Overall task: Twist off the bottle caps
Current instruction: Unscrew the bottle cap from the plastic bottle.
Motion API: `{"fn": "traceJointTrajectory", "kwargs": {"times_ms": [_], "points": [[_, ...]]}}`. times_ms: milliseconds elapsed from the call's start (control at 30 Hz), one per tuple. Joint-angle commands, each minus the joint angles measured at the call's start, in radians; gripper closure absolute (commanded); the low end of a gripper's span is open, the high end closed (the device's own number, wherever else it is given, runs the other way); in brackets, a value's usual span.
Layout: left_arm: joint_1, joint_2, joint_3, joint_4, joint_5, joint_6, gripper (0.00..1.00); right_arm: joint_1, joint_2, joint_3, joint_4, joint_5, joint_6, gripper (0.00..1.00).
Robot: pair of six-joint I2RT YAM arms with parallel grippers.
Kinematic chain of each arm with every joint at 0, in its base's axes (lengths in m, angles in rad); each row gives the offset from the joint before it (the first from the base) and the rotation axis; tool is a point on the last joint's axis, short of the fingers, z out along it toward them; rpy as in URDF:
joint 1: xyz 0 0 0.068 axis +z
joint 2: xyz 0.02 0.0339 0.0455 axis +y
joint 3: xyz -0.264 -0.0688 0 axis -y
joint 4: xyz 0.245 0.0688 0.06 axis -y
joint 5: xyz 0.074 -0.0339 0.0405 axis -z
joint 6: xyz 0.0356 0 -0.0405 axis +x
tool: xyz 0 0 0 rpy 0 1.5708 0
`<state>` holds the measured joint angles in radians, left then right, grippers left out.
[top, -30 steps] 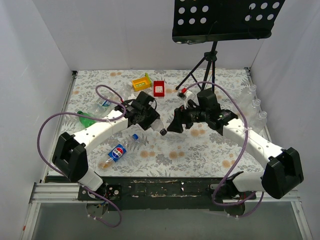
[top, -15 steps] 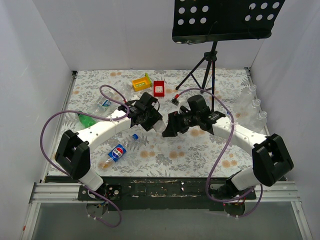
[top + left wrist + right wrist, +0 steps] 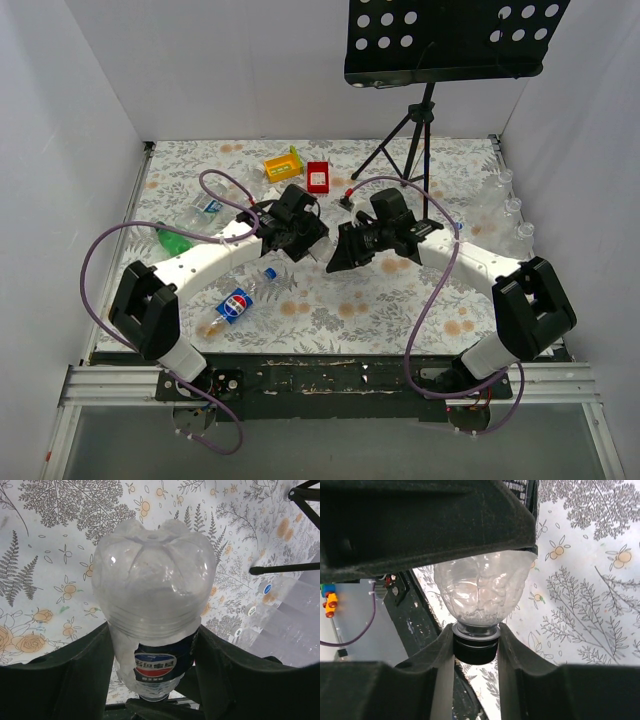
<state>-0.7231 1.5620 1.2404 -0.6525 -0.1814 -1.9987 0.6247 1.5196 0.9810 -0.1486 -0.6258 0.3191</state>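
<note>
Closing the gap over the last second, the right gripper point(image 3: 338, 260) has slid leftward over the table point(image 3: 400, 300) until it meets the left gripper point(image 3: 305, 243). Both now sit just on the near side of the red tray point(image 3: 318, 177). A second ago the two stood apart, with the dark cap bare between them. In the top view the right fingers now hide the cap. The left arm has barely shifted.

The left gripper is opening around the bottle point(image 3: 152, 575). Its wrist view shows both fingers around the clear, blue-labelled body, with the base toward the camera. The bottle appears to be held off the table.

The right wrist view shows the cap point(image 3: 475, 649), a dark ring under the bottle's shoulder. It sits between the right fingers point(image 3: 440, 680), which touch it on both sides. The right gripper therefore reads as grasping the cap, though how firmly cannot be told.

For the task, this looks like the end of the approach and the start of the twist, with one arm at the bottle and the other placed to turn. The cap looks fully seated on the neck with no gap showing, so nothing seems unscrewed yet. A lying bottle point(image 3: 235, 303), left of the red tray and nearer the arm bases, appears to wait its turn.
</note>
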Motion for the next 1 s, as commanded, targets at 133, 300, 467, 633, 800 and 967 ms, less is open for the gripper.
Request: {"fn": "traceJointTrajectory", "kwargs": {"times_ms": [133,300,467,633,800,967], "points": [[-0.001,-0.127,-0.033,0.033,-0.052,-0.257,0.14,-0.046,-0.101,-0.022,0.008,-0.022,-0.169,0.95],[0.016,-0.252,-0.111,0.083,-0.101,0.004,0.05,-0.100,-0.134,-0.009,-0.121,-0.014,-0.381,0.99],[0.040,-0.489,-0.234,0.282,0.017,0.572,0.02,-0.118,-0.090,0.109,-0.490,-0.009,-0.832,0.99],[0.044,-0.686,-0.318,0.369,0.416,1.204,0.02,-0.120,-0.018,0.214,-0.774,0.008,-1.122,0.99],[0.044,-0.723,-0.393,0.281,0.847,1.696,0.02,-0.120,0.060,0.338,-1.012,-0.045,-1.298,0.99],[0.031,-0.642,-0.401,0.297,0.896,1.873,0.02,-0.118,0.106,0.389,-1.111,-0.101,-1.335,0.99]]}}
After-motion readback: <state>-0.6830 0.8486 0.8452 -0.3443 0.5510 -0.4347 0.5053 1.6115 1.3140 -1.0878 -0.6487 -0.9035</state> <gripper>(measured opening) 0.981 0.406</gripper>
